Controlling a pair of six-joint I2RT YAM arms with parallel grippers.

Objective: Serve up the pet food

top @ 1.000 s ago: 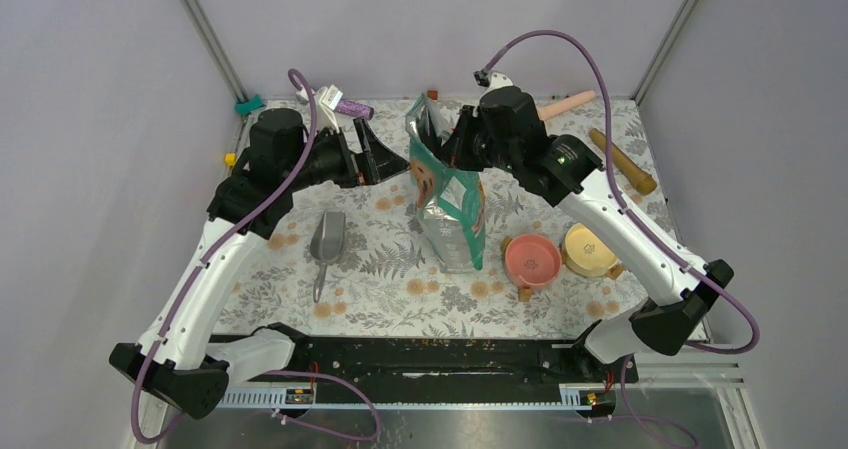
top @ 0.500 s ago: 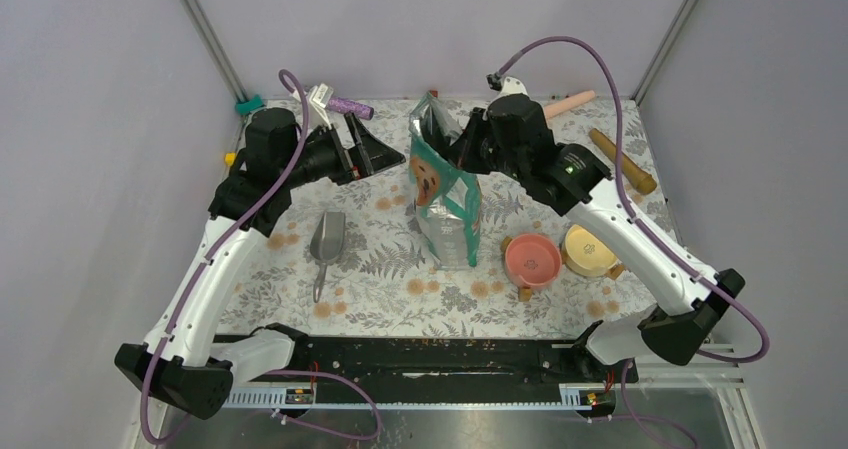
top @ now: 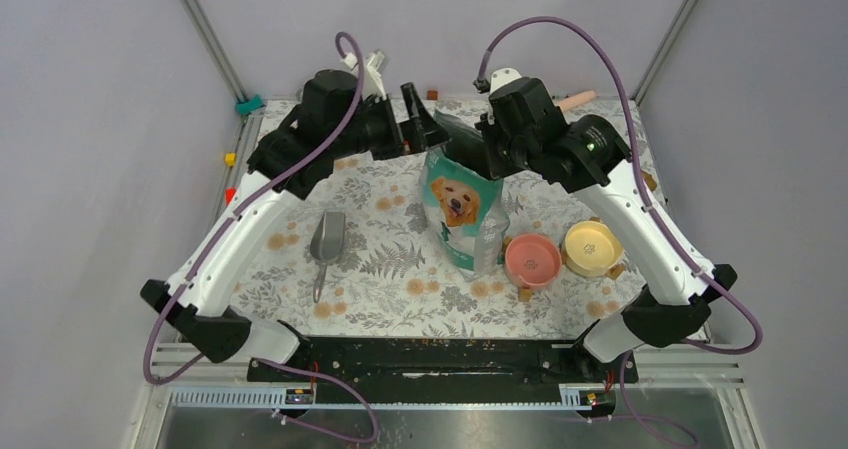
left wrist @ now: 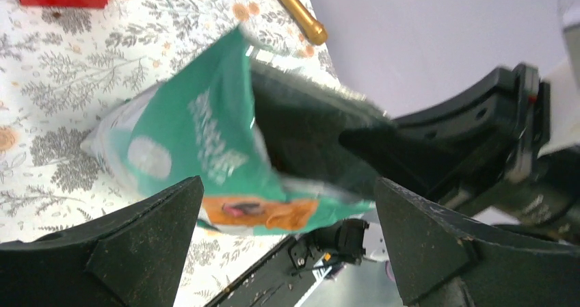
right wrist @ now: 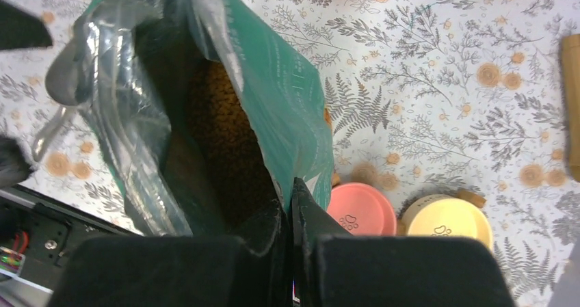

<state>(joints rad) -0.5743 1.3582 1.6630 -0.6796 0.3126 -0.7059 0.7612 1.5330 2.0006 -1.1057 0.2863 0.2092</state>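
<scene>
Your right gripper (right wrist: 290, 196) is pinched tight on the rim of the bag (top: 462, 214), which stands upright in the middle of the table (top: 380, 259) with its mouth open. Your left gripper (left wrist: 288, 187) is spread wide at the bag's top, gripping nothing. The kibble (right wrist: 219, 136) lies deep inside the bag.

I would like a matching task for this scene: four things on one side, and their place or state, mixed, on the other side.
1 metal scoop
2 pink bowl
3 kibble
4 left gripper

A inside the open food bag
B open wide
C lying left of the food bag
D beside the yellow bowl

Pairs: 1-C, 2-D, 3-A, 4-B
</scene>
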